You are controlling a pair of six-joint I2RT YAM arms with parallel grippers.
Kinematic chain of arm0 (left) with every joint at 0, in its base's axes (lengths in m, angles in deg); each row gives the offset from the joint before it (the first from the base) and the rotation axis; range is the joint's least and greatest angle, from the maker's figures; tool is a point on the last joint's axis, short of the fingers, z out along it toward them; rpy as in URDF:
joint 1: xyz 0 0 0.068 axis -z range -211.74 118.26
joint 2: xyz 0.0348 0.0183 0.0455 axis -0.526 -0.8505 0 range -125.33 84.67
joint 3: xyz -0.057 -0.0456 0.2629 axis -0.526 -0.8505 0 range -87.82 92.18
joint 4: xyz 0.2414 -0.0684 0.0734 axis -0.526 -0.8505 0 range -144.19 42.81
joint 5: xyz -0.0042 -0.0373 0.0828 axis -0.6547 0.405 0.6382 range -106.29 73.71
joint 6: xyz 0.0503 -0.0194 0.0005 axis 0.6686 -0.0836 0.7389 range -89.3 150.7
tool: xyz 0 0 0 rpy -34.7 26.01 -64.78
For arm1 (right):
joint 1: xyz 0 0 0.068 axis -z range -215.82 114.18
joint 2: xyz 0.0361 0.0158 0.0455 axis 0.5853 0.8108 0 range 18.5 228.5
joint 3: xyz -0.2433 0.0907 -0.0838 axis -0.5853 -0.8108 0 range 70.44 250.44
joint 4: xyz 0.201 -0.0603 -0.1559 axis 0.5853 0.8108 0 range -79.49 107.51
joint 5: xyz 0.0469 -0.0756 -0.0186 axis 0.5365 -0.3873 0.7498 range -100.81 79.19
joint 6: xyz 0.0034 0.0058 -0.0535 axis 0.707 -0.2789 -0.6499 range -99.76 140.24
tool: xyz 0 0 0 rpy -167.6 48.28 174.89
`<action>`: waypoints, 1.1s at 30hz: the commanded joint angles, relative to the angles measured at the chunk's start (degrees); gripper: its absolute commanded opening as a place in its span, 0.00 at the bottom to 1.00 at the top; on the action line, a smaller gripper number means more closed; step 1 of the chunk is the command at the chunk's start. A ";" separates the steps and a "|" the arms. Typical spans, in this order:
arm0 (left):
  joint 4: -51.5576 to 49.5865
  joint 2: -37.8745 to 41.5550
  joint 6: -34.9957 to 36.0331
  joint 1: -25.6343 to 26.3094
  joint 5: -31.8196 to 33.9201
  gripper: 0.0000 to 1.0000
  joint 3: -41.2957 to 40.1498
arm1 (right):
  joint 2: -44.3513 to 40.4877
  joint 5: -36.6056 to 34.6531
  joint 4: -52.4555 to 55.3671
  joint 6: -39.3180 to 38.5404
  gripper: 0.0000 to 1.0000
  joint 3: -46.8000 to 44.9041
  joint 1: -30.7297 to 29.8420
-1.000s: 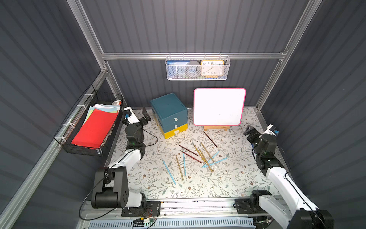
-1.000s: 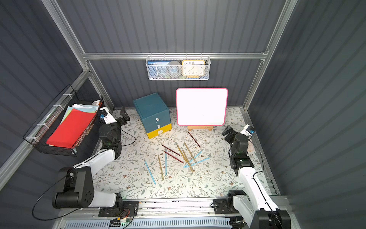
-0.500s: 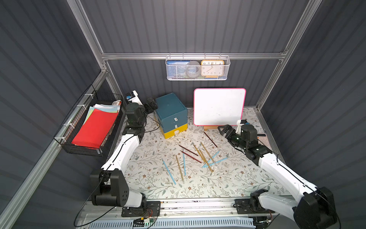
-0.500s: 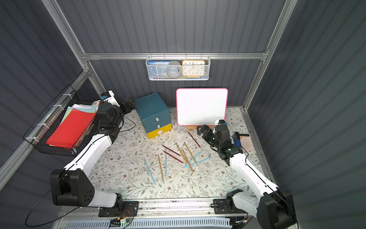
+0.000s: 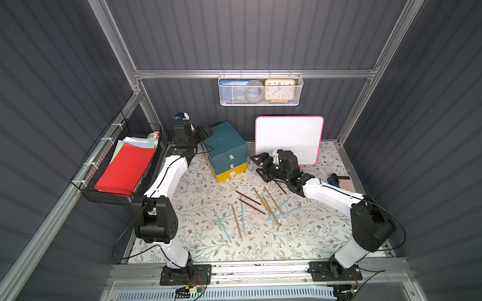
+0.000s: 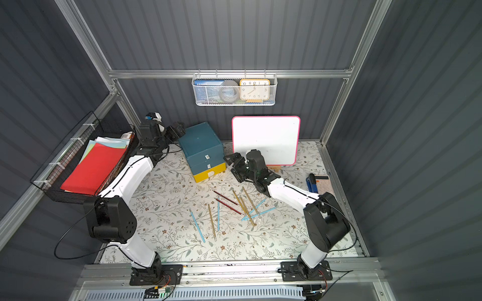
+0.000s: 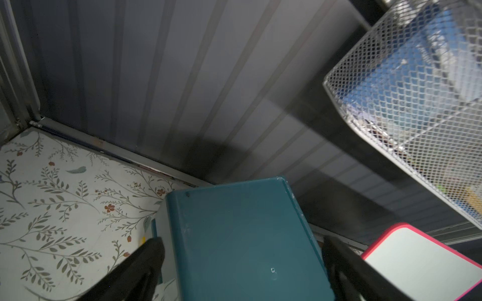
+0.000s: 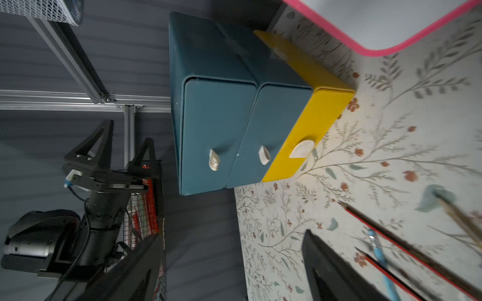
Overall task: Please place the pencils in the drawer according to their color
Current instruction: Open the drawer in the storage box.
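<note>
Pencils before closed drawers, near whiteboard

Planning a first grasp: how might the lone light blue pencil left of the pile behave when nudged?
The light blue pencil looks thin and straight: probably stiff and very light. Lying flat on the floral mat, it may roll or skid if nudged. Its low profile probably makes pinching awkward.

The left arm rises from its base and stretches toward the back, wrist lifted high. The left gripper points toward the middle, jaws spread wide with nothing between them. The right arm reaches low, back and inward. The right gripper is rolled onto its side, one finger above the other, agape and empty.
</note>
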 commanded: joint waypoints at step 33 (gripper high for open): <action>-0.51 -2.84 -0.48 -1.23 -1.20 1.00 -5.69 | 23.38 -2.63 -7.89 7.48 0.47 21.17 -4.87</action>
